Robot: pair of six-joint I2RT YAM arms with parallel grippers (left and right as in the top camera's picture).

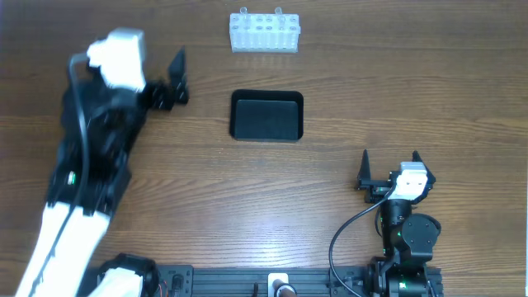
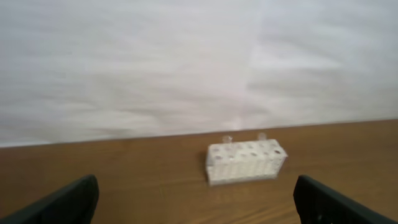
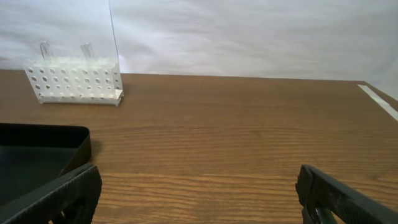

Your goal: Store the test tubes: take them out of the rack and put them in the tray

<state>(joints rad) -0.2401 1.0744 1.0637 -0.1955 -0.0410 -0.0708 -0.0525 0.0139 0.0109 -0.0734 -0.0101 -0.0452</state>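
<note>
A white test tube rack [image 1: 264, 31] stands at the far middle of the table, with two clear tubes [image 1: 243, 11] sticking up at its back row. The black tray [image 1: 266, 115] lies just in front of it, with nothing inside. My left gripper [image 1: 178, 78] is open, to the left of the tray and rack, and faces the rack [image 2: 246, 162], whose tubes [image 2: 227, 140] rise above its top. My right gripper [image 1: 389, 165] is open near the front right, well short of the tray [image 3: 37, 155] and the rack [image 3: 74, 81].
The wooden tabletop [image 1: 412, 74] is bare around the rack and tray. A pale wall [image 2: 186, 62] rises behind the table's far edge. A strip of light tape [image 3: 379, 99] lies on the table at the right.
</note>
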